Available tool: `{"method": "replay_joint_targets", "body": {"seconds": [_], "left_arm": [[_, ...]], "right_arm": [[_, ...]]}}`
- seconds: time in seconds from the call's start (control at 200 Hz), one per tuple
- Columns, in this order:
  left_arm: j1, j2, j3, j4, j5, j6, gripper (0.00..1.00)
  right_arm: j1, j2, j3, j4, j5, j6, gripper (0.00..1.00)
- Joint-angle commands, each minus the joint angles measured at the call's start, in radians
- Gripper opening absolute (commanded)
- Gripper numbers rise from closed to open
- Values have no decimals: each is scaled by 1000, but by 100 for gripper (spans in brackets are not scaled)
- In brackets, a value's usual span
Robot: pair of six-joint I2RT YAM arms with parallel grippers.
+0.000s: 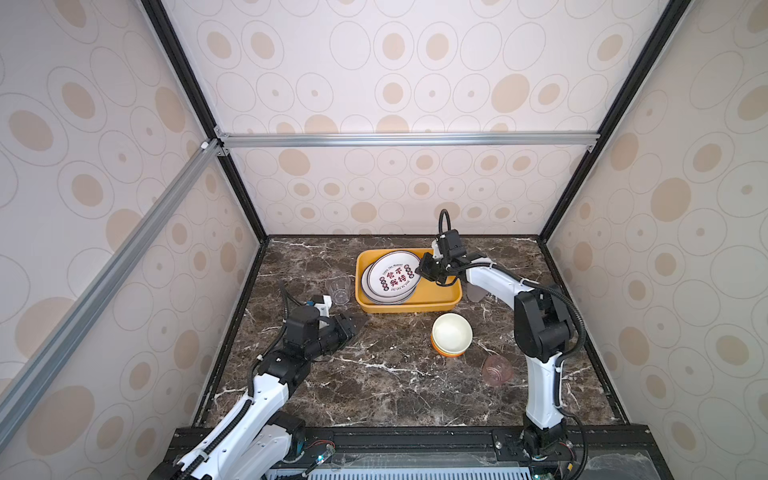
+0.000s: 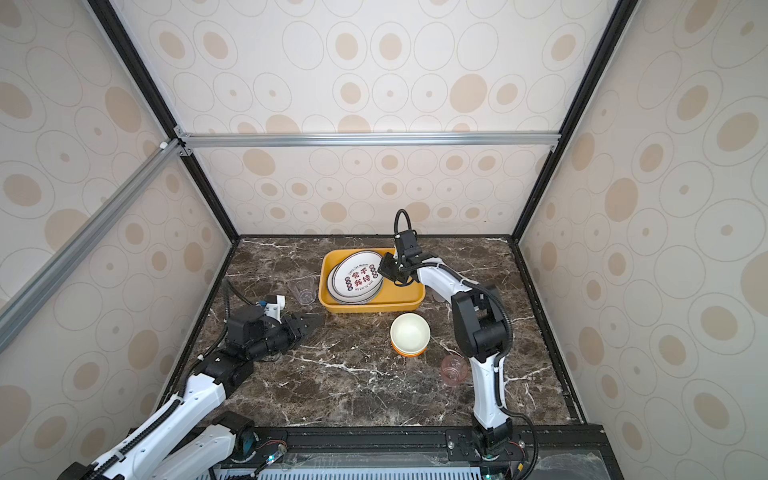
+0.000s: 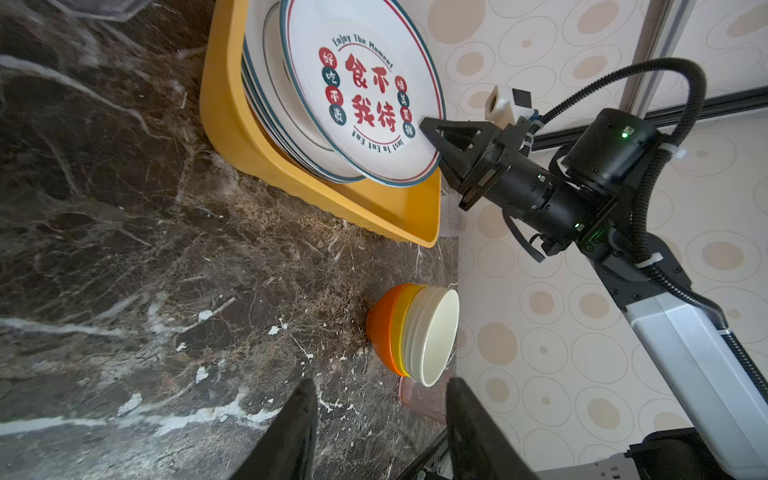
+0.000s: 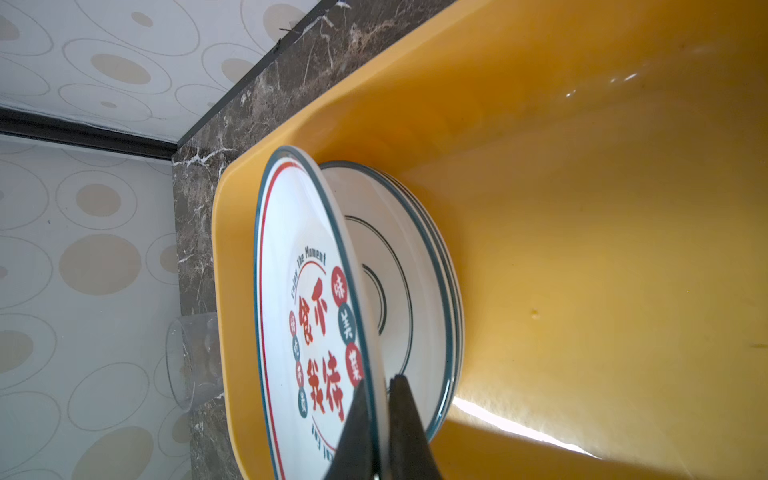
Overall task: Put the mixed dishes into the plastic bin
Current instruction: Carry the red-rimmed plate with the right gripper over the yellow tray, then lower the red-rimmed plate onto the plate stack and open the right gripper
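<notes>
The right gripper [image 4: 380,399] has its thin black jaws pinched shut on the rim of the top plate [image 4: 299,291], one finger on the printed face and one on the underside. That plate is round, glossy and white, with a teal edge line, a red ring inside it and red Chinese characters in the middle (small English lettering curves around them). It is inside the bin [image 4: 582,208], tilted: the gripped edge is raised, and the far edge is down against the bin's left end.

Under it lies a flat stack [image 4: 399,270] of white plates with thin dark-teal bands. The bin is a shallow yellow-orange plastic rectangle with rounded corners and smooth, slightly shiny walls. In both top views it sits at the back of the table [image 1: 374,374], which is dark brown marble with white veins.

A clear cup [image 1: 338,291] stands just beside the bin's left wall. A grey cup [image 1: 473,293] shows past the right end, partly hidden by the arm. Nested bowls [image 1: 451,332], cream inside and orange outside, sit near the bin's front right corner, and a translucent pink cup [image 1: 496,370] lies in front of them and to the right.

The left gripper [image 1: 361,322] hangs well above the table near the bin's front left corner, jaws apart and holding nothing.
</notes>
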Motion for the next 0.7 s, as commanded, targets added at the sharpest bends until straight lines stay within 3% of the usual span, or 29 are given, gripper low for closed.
{"method": "replay_joint_targets", "body": {"seconds": [0.0,0.695], "left_arm": [[-3,3,8,-9,1,23,50],[0,1,-1,-15,-4,25,50]], "right_arm": [[0,19,49,18,-7,16,0],[8,76,73,30,-15,25,0]]}}
